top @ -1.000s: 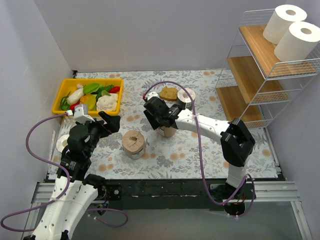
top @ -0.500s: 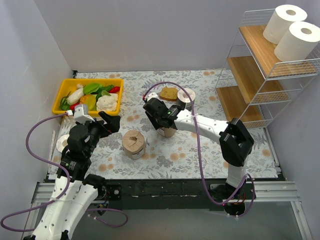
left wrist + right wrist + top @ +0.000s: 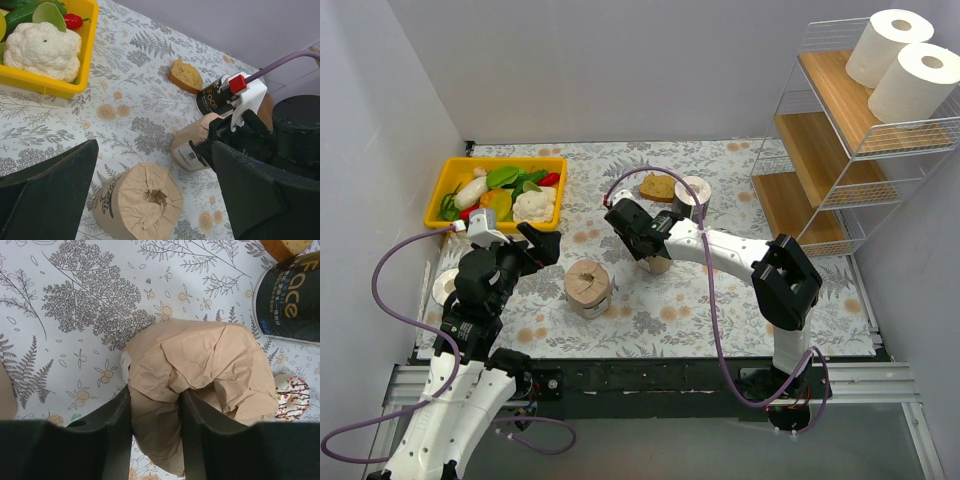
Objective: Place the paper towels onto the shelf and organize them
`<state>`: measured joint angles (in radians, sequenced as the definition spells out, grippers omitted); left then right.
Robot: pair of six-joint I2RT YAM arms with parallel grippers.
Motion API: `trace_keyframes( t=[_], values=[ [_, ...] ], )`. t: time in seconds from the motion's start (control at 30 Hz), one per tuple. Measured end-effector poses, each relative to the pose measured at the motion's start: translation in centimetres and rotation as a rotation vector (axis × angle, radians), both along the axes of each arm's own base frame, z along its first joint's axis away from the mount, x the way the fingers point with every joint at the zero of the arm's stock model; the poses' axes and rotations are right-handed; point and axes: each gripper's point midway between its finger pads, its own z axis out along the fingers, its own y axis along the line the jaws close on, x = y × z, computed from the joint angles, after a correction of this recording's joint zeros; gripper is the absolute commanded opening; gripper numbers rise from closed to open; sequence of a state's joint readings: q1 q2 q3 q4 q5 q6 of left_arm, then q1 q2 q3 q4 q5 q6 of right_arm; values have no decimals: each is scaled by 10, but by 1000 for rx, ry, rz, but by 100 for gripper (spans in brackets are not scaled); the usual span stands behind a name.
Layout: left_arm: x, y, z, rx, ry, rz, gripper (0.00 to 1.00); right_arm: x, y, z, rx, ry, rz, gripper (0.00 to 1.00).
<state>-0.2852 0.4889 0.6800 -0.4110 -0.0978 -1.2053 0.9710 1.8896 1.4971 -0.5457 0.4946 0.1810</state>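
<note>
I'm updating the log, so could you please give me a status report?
Left claw open, empty. Right claw shut on brown-paper-wrapped cylindrical towel roll. Black-labelled cylindrical roll close beside it.

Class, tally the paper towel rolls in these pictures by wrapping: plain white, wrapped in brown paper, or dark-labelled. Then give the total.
Plain white rolls: 2
Brown-paper-wrapped rolls: 2
Dark-labelled roll: 1
Total: 5
</note>
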Motion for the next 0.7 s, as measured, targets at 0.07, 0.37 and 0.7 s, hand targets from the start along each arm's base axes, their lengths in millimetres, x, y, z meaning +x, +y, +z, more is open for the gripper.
trace_keyframes(
  t=[0.07, 0.37, 0.7],
  values=[
    [0, 0, 0, 0, 0, 0, 98, 0, 0, 1, -9, -1, 16, 38],
    [0, 0, 0, 0, 0, 0, 98, 5, -3, 47, -123, -63, 202, 34],
    [-1, 0, 1, -2, -5, -1, 98, 65, -78, 204, -212, -408, 155, 35]
  ],
)
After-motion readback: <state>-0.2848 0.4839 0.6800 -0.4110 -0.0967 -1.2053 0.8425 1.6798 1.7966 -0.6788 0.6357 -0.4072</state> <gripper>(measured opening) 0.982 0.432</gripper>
